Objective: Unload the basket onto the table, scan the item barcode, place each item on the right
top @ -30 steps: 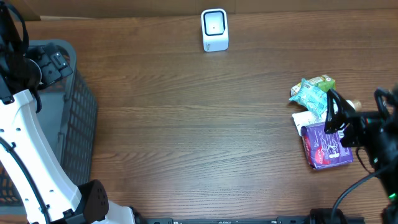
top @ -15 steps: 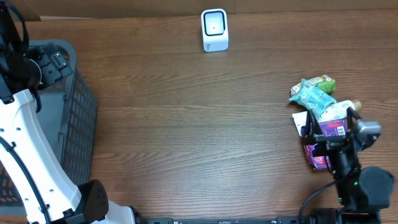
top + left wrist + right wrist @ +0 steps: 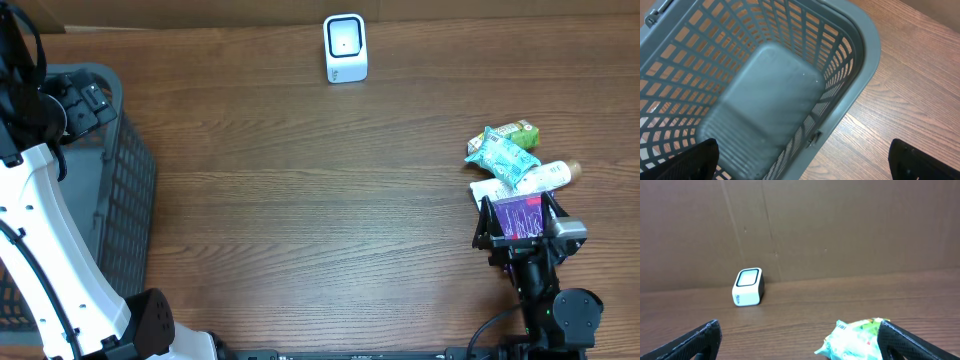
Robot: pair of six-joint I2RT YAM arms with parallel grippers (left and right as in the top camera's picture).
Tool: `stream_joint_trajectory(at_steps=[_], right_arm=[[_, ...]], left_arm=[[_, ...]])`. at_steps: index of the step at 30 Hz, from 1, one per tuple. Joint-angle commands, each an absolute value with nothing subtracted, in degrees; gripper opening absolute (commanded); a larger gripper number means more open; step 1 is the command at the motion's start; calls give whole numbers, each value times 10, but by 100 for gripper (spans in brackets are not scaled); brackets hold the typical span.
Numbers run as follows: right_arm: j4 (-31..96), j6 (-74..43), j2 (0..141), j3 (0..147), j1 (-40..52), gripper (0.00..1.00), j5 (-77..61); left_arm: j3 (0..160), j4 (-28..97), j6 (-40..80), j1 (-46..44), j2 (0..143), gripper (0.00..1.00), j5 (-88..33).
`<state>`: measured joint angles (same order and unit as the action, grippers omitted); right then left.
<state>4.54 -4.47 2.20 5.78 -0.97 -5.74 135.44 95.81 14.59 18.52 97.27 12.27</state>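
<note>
The items lie in a pile at the table's right: a green snack packet [image 3: 503, 150] [image 3: 855, 339], a white bottle [image 3: 546, 177] and a purple packet [image 3: 518, 215]. My right gripper [image 3: 516, 222] [image 3: 805, 345] is open above the purple packet and points toward the back wall. In the right wrist view the green packet lies just inside the right fingertip, and the purple packet is hidden there. The white barcode scanner [image 3: 345, 47] [image 3: 747, 287] stands at the far middle edge. My left gripper [image 3: 82, 103] [image 3: 807, 162] hangs open over the grey basket's corner, holding nothing.
A grey plastic basket [image 3: 125, 170] [image 3: 860, 45] with nothing in it that shows fills the left side, under the left arm. A brown cardboard wall [image 3: 840, 225] runs behind the scanner. Bare wood table [image 3: 320, 200] lies between basket, scanner and items.
The right arm has swung in from the right edge to the front, and its open gripper now stands over the purple packet. The left arm has not moved.
</note>
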Motion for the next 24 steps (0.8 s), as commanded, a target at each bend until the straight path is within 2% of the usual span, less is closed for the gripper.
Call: stream_joint_trajectory(at_steps=[1,24], right_arm=[[40,-44,1,35,-4,100,-56],[44,-44,2,4,-3,100,-43]], left_arm=[[1354,957,141,187,976,100,126],[1354,957,141,187,976,99,126]])
